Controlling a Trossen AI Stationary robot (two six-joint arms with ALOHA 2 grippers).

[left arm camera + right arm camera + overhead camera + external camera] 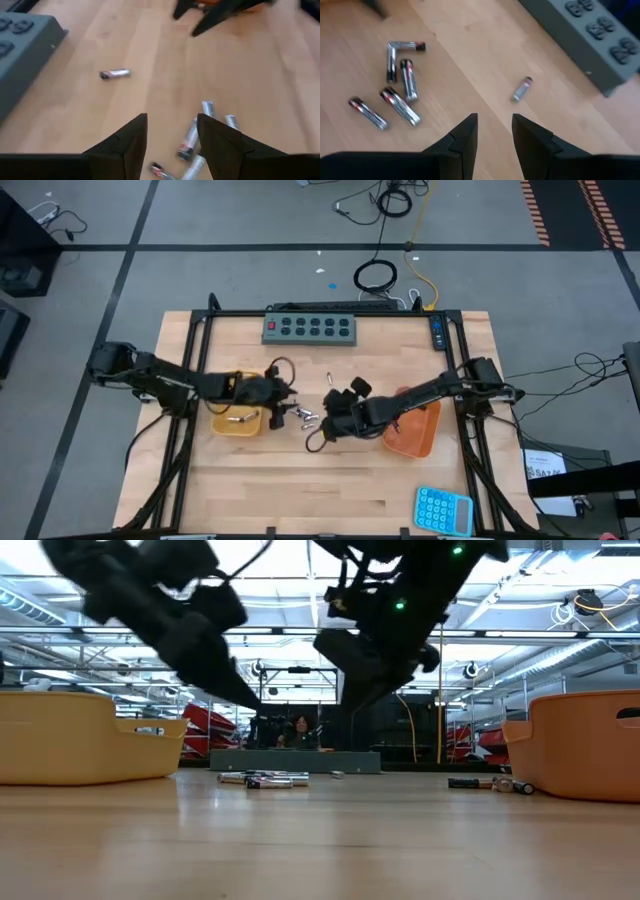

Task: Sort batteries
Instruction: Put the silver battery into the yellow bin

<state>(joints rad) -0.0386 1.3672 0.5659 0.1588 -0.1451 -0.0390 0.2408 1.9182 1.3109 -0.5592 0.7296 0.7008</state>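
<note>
Several silver-white batteries (304,415) lie loose on the wooden table between the two trays; they show in the left wrist view as a cluster (192,142) and in the right wrist view (395,100). One battery (329,378) lies alone farther back, also seen at close range (115,74) (522,88). My left gripper (290,398) (172,135) hovers open just left of the cluster. My right gripper (328,412) (495,130) hovers open just right of it. Nothing is between either pair of fingers.
A yellow tray (238,424) holding a few batteries stands under the left arm, and an orange tray (412,432) under the right arm. A grey power strip (310,328) lies at the far edge, a blue calculator (443,508) near the front right. A person (300,730) sits beyond the table.
</note>
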